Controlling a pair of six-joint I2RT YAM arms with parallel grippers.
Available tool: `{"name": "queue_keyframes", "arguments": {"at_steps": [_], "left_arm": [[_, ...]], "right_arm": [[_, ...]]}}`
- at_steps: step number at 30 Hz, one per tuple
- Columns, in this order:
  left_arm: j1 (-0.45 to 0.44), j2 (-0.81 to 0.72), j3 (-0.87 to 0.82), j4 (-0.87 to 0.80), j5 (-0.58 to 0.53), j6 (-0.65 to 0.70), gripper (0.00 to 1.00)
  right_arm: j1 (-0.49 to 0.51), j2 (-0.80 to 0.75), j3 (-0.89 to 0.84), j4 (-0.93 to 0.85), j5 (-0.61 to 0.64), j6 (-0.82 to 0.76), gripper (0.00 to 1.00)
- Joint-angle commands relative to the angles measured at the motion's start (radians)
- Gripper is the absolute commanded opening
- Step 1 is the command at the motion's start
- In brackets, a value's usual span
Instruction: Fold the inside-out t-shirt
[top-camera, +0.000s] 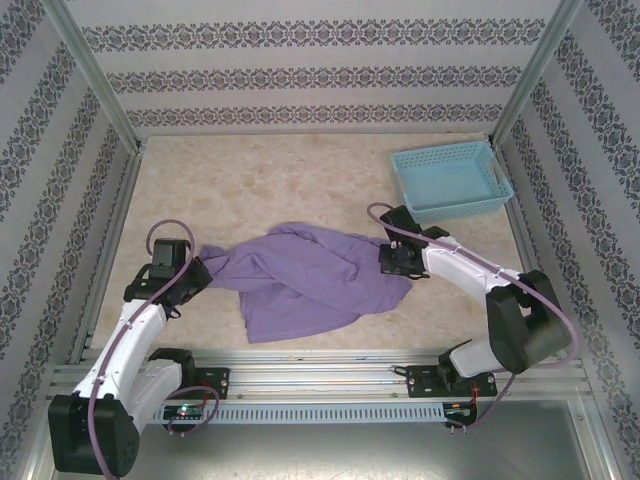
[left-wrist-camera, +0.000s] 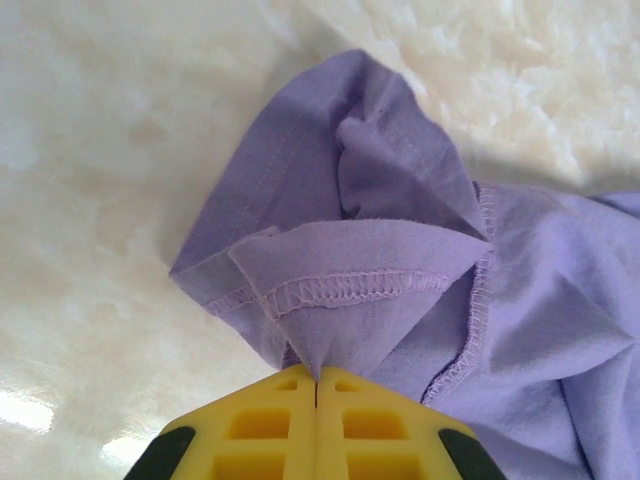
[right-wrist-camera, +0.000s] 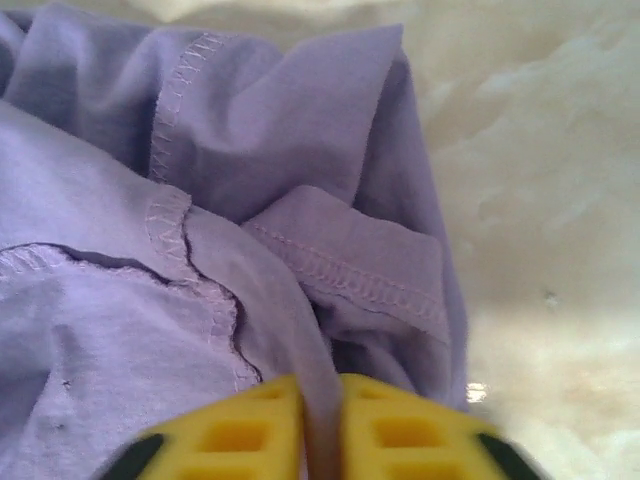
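The inside-out t-shirt (top-camera: 305, 280) lies crumpled in the middle of the table, lavender-purple with its seams showing. My left gripper (top-camera: 200, 268) is at its left end, shut on a pinch of hemmed cloth (left-wrist-camera: 345, 300); the yellow jaws (left-wrist-camera: 317, 385) meet with fabric between them. At the shirt's right end my right gripper (top-camera: 392, 258) is closing on a fold of the t-shirt (right-wrist-camera: 200, 330), and a ridge of cloth runs down between its yellow fingers (right-wrist-camera: 322, 420).
A light blue lattice basket (top-camera: 450, 180) stands at the back right of the table. Patterned walls with metal posts enclose the table (top-camera: 250, 180) on three sides. A metal rail runs along the near edge under the arm bases.
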Motion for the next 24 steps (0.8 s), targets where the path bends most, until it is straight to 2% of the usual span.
{"name": "queue_keyframes", "arguments": {"at_steps": [1, 5, 9, 12, 16, 24], "left_arm": [[0.008, -0.026, 0.078, -0.043, -0.053, 0.018, 0.0], [0.011, -0.038, 0.215, -0.092, -0.115, 0.056, 0.0], [0.011, -0.122, 0.362, -0.12, -0.211, 0.096, 0.0], [0.011, -0.2, 0.371, -0.079, -0.254, 0.108, 0.0], [0.011, -0.177, 0.317, -0.097, -0.236, 0.101, 0.0], [0.011, -0.134, -0.008, -0.113, -0.048, -0.029, 0.0]], "right_arm": [[-0.005, -0.076, 0.092, -0.082, 0.103, -0.053, 0.0], [0.009, -0.218, 0.237, -0.246, 0.316, -0.106, 0.0], [0.124, -0.35, 0.365, -0.329, 0.605, -0.185, 0.0], [0.197, -0.412, 0.346, -0.319, 0.709, -0.198, 0.0], [0.186, -0.403, 0.186, -0.303, 0.616, -0.107, 0.0], [0.113, -0.393, -0.178, -0.14, 0.228, 0.168, 0.0]]}}
